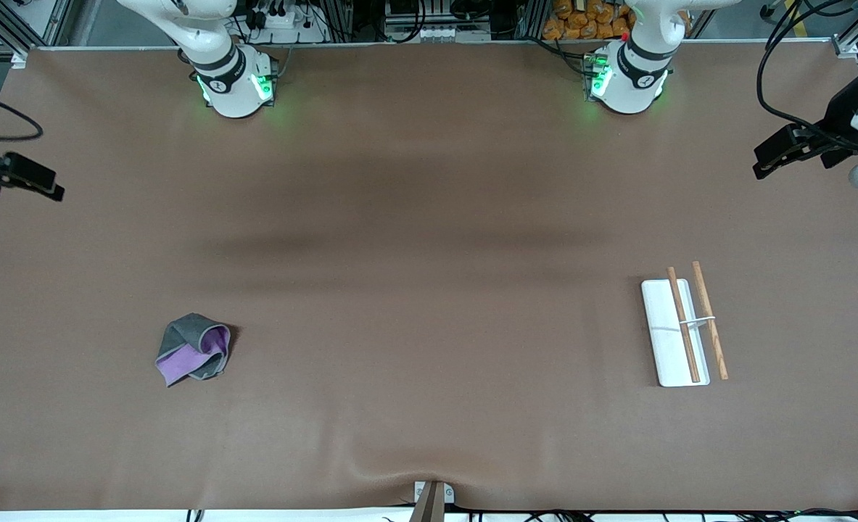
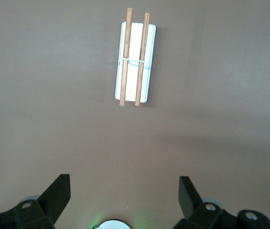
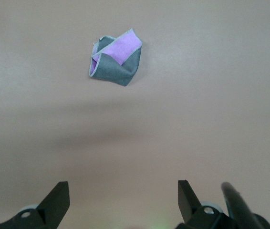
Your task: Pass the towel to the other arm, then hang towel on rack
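The towel (image 1: 194, 349) lies crumpled on the table toward the right arm's end, dark grey with a purple face showing. It also shows in the right wrist view (image 3: 116, 56). The rack (image 1: 664, 319), a white flat base with two brown rods and a thin metal crossbar, stands toward the left arm's end. It also shows in the left wrist view (image 2: 136, 57). My right gripper (image 1: 55, 190) hangs open and empty at the table's edge at the right arm's end (image 3: 123, 193). My left gripper (image 1: 762, 168) hangs open and empty at the left arm's end (image 2: 124, 191). Both are well apart from towel and rack.
The brown table cover (image 1: 429, 290) is bare between towel and rack. A small grey clamp (image 1: 432, 496) sits at the table's edge nearest the front camera. Cables and aluminium framing run along the robots' side of the table.
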`<state>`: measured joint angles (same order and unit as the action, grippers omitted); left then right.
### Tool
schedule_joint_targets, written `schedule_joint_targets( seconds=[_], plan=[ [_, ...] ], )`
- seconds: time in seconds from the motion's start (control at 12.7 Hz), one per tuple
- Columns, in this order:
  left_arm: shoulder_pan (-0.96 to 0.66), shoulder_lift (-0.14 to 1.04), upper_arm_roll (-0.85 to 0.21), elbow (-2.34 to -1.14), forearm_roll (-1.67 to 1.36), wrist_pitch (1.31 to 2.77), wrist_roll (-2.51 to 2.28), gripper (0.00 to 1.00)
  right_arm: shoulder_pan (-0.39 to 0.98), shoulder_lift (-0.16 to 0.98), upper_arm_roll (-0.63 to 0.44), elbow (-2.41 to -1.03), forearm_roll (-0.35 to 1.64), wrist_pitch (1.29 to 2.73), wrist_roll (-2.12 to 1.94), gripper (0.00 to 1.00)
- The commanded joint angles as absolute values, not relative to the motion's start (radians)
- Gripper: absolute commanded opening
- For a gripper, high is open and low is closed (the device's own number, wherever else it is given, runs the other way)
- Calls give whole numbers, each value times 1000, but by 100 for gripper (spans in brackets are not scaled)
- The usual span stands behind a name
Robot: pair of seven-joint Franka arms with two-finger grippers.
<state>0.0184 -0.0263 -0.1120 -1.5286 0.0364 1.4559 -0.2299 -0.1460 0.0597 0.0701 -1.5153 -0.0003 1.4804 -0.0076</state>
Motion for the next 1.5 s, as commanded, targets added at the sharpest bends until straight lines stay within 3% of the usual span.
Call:
schedule_joint_targets(
  seconds=[0.0, 0.39, 0.95, 1.18, 1.42],
  plan=[
    [18, -26, -117, -1523, 55, 1442, -203, 100, -140, 118, 69, -1505, -8, 1491, -14, 100],
    [21, -26, -117, -1548, 49, 1456, -201, 100, -127, 254, 71, -1503, -20, 1593, -12, 100],
    [25, -5, -115, -1555, 48, 1491, -202, 100, -60, 501, 71, -1493, -23, 1960, 234, 100],
    [25, -2, -115, -1563, 48, 1493, -202, 100, -60, 596, 71, -1488, -121, 2178, 261, 100],
    [25, 6, -117, -1565, 48, 1496, -202, 100, -60, 667, 71, -1480, -132, 2197, 264, 100]
  ],
)
